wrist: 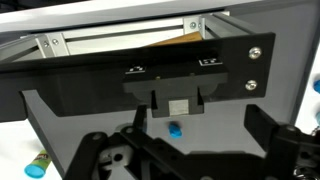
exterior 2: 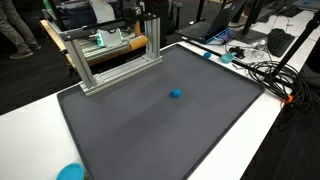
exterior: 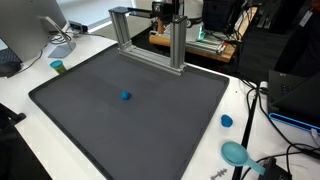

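A small blue object [exterior: 125,96] lies alone near the middle of a dark grey mat [exterior: 90,120]; it also shows in the other exterior view [exterior 2: 175,95] on the mat [exterior 2: 130,130]. In the wrist view it [wrist: 175,129] lies on the mat, between and beyond my gripper's [wrist: 190,152] two dark fingers. The fingers are spread wide and hold nothing. The gripper is well above the object and touches nothing. A black plate with screws [wrist: 225,60] fills the upper part of the wrist view. The arm is only a dark shape at the top edge [exterior: 167,10].
An aluminium frame [exterior: 150,45] [exterior 2: 110,60] stands at the mat's back edge. A teal cup [exterior: 58,67], a blue lump [exterior: 227,121] and a teal bowl [exterior: 235,153] sit on the white table. Cables [exterior 2: 262,72] lie beside the mat.
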Tool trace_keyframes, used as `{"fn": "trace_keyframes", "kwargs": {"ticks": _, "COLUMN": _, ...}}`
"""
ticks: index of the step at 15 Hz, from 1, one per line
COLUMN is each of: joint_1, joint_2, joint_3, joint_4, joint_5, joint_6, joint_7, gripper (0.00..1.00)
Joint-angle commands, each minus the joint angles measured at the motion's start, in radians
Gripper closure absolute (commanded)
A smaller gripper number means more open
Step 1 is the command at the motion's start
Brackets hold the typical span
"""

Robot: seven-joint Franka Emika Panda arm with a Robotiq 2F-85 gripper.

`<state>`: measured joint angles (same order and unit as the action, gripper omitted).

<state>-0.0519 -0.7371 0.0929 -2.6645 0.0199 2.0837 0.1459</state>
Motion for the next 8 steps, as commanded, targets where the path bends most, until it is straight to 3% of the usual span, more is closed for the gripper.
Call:
{"fn": "trace_keyframes", "kwargs": {"ticks": 1, "joint_1": 0.006, "joint_2": 0.049, "joint_3": -0.043, "joint_4": 0.033, "joint_5": -0.007, "joint_6": 0.001, "joint_7": -0.028, "gripper": 0.03}}
{"fn": "trace_keyframes", "kwargs": {"ticks": 5, "joint_1": 0.011, "joint_2": -0.010, "joint_3": -0.073, "joint_4": -0.007, "joint_5": -0.010, "joint_6": -0.006, "joint_7": -0.073, "gripper": 0.10}}
{"fn": "trace_keyframes", "kwargs": {"ticks": 8, "joint_1": 0.012, "joint_2": -0.051, "joint_3": -0.064, "joint_4": -0.043, "joint_5": -0.020, "joint_6": 0.015, "joint_7": -0.080, "gripper": 0.05}}
